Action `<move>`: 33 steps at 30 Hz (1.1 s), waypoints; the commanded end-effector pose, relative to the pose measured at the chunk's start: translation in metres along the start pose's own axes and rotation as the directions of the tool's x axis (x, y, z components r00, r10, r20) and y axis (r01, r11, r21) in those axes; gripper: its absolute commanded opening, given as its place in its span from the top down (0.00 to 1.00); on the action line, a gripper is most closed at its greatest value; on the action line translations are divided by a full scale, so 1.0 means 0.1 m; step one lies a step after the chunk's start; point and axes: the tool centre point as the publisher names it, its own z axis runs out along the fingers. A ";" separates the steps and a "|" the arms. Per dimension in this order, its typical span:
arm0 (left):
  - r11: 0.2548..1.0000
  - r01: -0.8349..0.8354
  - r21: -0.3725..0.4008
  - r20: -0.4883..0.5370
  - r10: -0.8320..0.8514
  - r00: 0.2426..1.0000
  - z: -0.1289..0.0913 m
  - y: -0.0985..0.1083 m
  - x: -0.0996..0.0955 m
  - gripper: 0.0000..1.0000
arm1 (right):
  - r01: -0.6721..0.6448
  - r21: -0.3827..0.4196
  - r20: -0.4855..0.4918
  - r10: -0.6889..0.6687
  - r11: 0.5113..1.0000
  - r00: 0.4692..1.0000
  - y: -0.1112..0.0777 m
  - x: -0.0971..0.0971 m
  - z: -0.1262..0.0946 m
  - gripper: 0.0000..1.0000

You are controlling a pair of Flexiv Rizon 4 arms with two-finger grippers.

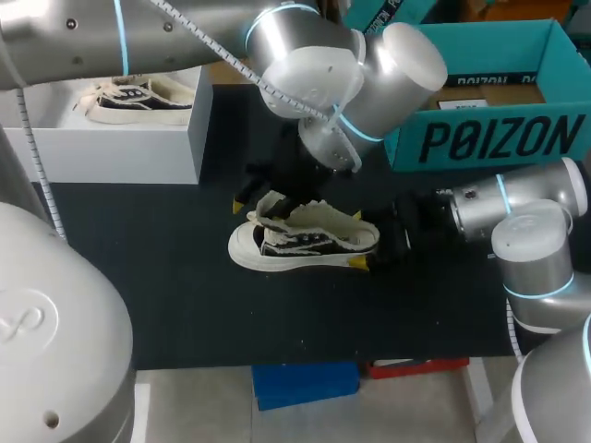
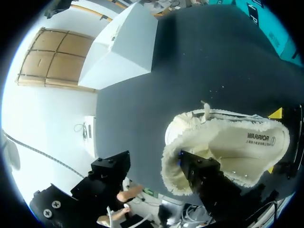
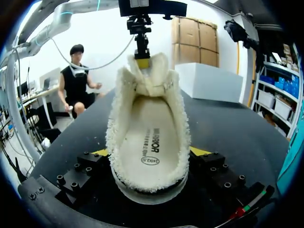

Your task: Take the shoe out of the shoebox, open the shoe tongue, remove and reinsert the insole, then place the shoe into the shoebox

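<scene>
Lying on the black mat (image 1: 166, 277), the shoe (image 1: 305, 242) is near the shoebox (image 1: 499, 138).

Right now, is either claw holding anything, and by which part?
The right claw clamps the shoe by the sides of its heel. The left claw is open, one finger at the tongue, holding nothing.

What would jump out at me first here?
A fleece-lined shoe lies on its sole in the middle of the dark mat. The right gripper clasps its heel, and one finger of the left gripper touches the fleece at the shoe's opening. Behind it at the right stands an open teal shoebox, and at the left a white box bearing a second shoe.
</scene>
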 end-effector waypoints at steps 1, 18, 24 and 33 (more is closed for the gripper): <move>1.000 0.019 -0.005 -0.045 -0.019 0.999 0.11 0.01 -0.08 0.00 | -0.001 0.001 0.001 0.001 1.000 1.000 -0.04 -0.01 0.04 0.99; 0.996 0.070 -0.055 0.061 -0.067 0.996 0.52 0.04 -0.10 0.00 | -0.001 0.001 0.001 0.001 1.000 1.000 -0.04 -0.01 0.04 0.99; 0.996 0.074 -0.041 0.100 -0.070 0.993 0.58 0.03 0.03 0.00 | -0.001 0.001 0.001 0.001 1.000 1.000 -0.04 -0.01 0.04 0.97; 0.998 0.068 -0.005 0.068 -0.068 0.995 0.55 0.03 0.03 0.00 | -0.001 0.001 0.001 0.001 1.000 1.000 -0.04 -0.01 0.04 0.94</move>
